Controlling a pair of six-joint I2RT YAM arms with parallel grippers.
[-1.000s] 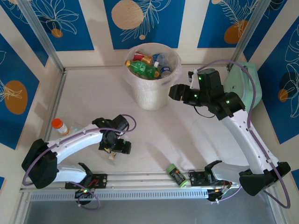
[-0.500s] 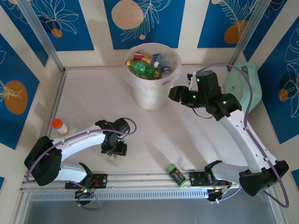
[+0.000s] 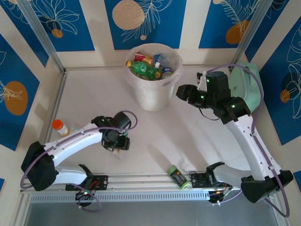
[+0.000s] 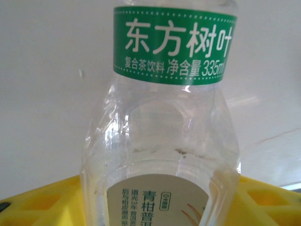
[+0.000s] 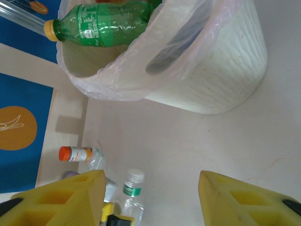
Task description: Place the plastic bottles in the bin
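A clear plastic bottle [image 4: 169,117] with a green neck band and a cream label sits between the yellow fingers of my left gripper [image 4: 160,202], which is shut on it. Seen from above, that gripper [image 3: 117,141] is low over the table's left half. The bottle's white cap [image 5: 135,176] shows in the right wrist view. The bin [image 3: 153,89] stands at the back centre, holding several bottles, a green one [image 5: 103,23] on top. My right gripper [image 5: 153,202] is open with nothing in it, just right of the bin [image 5: 221,70]. An orange-capped bottle [image 3: 60,127] stands at the left edge.
A dark cylinder with a green cap [image 3: 177,176] lies by the near rail. A mint-green case [image 3: 247,84] stands at the back right, behind the right arm. Crumpled clear plastic [image 5: 96,160] lies beside the orange-capped bottle [image 5: 75,153].
My left gripper has moved a little away from the near rail with the bottle in it. My right gripper has stayed about where it was, beside the bin.
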